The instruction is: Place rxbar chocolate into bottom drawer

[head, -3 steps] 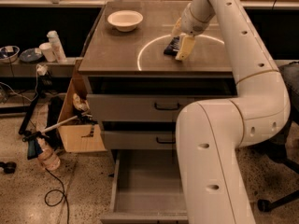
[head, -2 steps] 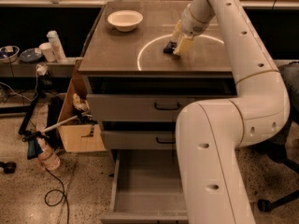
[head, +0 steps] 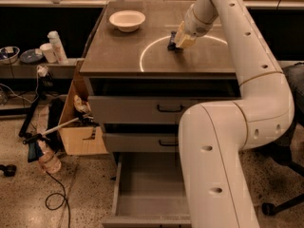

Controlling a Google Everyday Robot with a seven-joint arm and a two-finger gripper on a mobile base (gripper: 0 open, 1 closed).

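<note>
The drawer [head: 147,194] stands pulled out at 6 o'clock, its grey floor bare, so that part is ready. The bar [head: 171,43] is not in it: it lies on the cabinet top [head: 118,56], toward 1 o'clock, inside the pale ring marked there. The gripper [head: 180,39] is down on the top with its tip at the bar, coming in from the bar's 2 o'clock side. I judge the task to be at the pick-up stage. The lift, the carry down past the two upper drawers and the release into the drawer are all left to do.

Whether the gripper has a hold on the bar, I cannot tell. Only a dark sliver of the bar shows past the gripper. The arm [head: 223,151] covers the drawer's 3 o'clock side, and the frame cuts off its front edge. A bowl [head: 127,20] sits at 11 o'clock on the top, well apart from the bar
</note>
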